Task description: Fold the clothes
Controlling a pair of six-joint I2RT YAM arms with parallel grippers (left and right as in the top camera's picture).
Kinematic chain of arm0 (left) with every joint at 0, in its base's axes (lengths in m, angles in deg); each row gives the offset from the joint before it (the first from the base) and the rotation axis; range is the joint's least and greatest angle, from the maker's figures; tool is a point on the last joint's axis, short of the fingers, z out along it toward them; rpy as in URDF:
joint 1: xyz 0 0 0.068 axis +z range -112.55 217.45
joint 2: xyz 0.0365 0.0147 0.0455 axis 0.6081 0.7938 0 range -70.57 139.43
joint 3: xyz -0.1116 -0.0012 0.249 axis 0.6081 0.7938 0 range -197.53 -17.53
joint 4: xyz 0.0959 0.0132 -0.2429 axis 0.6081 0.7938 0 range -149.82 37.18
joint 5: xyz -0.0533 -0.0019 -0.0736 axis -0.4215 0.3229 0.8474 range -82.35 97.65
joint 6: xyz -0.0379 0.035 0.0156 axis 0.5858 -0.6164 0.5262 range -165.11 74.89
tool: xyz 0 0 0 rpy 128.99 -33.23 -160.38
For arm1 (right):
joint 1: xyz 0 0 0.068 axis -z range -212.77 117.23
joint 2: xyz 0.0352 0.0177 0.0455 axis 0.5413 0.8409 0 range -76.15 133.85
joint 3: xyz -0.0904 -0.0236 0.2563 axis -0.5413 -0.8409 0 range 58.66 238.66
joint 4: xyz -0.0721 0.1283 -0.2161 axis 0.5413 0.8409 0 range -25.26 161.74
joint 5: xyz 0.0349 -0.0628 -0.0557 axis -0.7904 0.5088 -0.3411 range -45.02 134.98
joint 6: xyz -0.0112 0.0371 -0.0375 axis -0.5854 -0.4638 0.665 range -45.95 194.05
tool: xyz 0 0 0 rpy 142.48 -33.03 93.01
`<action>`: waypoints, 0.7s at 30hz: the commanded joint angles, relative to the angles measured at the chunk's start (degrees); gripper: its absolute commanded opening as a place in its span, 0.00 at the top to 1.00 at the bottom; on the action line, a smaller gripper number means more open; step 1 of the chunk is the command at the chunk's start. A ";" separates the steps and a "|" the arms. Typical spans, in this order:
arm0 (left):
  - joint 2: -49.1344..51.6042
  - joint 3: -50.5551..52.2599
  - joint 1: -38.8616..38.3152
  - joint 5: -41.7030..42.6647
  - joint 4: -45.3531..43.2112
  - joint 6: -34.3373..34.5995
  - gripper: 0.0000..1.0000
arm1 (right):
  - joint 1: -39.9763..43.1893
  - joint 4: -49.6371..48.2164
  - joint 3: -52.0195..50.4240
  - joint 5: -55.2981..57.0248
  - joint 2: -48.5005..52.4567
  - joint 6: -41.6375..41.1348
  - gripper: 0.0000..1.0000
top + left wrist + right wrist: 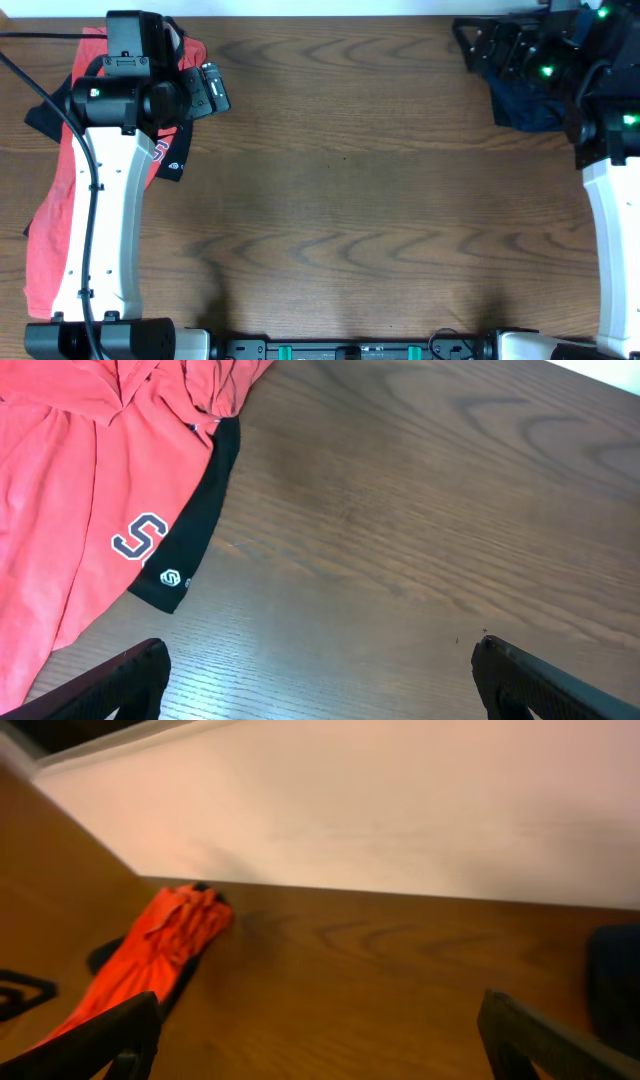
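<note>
Two heaps of clothes are seen on the table [350,200]: a red garment [45,230] w/ black cloth [172,160] at its edge, far left, and a dark blue garment [525,105] at the back-right corner. L gripper [320,670] & R gripper [318,1020] are held spread wide, nothing gripped.

Red cloth garment [60,480] on brown wooden table [420,510]
Black cloth strip [195,525] along its right edge; my left gripper [320,682] hovers, jaws wide apart
</note>
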 commanded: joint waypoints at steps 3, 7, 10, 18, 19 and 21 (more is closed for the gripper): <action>0.66 0.20 0.24 -0.66 0.11 -0.90 0.02 | -0.61 0.33 0.02 -0.31 -0.28 -2.34 0.01; 0.66 0.20 0.24 -0.66 0.11 -0.90 0.02 | -0.11 1.33 0.02 1.86 -0.22 -2.32 0.01; 0.66 0.20 0.24 -0.66 0.11 -0.90 0.02 | -0.11 2.49 0.02 3.91 -0.11 -2.34 0.01; 0.66 0.20 0.24 -0.66 0.11 -0.90 0.02 | -2.62 1.88 -3.17 20.33 -4.09 -2.27 0.01; 0.66 0.20 0.24 -0.66 0.11 -0.90 0.02 | -3.13 1.60 -4.24 22.53 -5.27 -1.90 0.01; 0.66 0.17 0.24 -0.66 0.11 -0.90 0.02 | -4.42 -0.31 -8.50 26.84 -9.44 0.22 0.01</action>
